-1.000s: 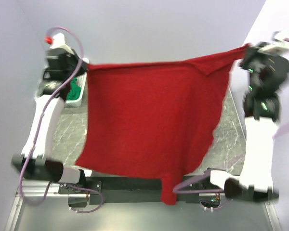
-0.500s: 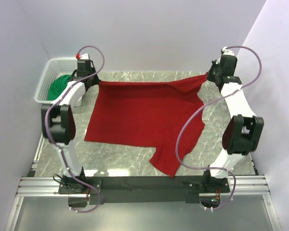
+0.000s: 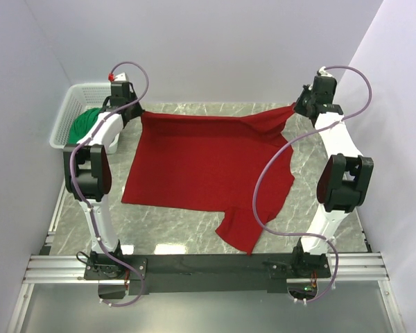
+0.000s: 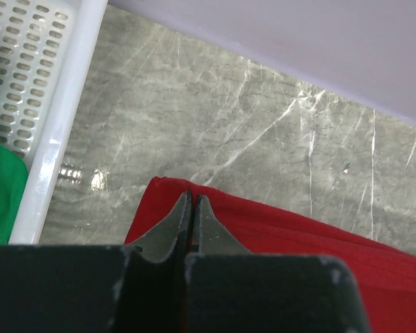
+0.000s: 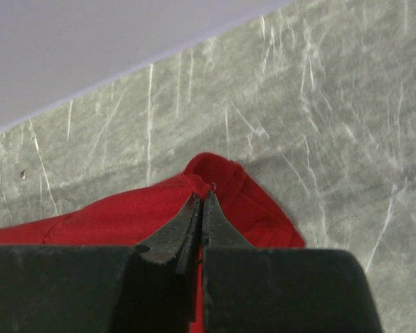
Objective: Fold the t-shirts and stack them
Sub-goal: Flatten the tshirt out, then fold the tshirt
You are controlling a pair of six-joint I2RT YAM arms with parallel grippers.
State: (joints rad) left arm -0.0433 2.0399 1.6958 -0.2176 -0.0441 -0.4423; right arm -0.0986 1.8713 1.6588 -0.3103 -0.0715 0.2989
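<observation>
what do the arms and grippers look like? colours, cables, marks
The left arm and right arm have white links, black joints and looping lilac cables. A red fitting tops the left wrist. The left gripper and right gripper have dark, tapered fingers with pale scuffs.

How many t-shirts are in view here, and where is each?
2. The red t-shirt lies spread on the table, far corners pinched by the left gripper and right gripper. The green t-shirt sits bunched in the white basket; another could be hidden under it.

Overhead, close wrist views; shared t-shirt (image 3: 201, 166)
</observation>
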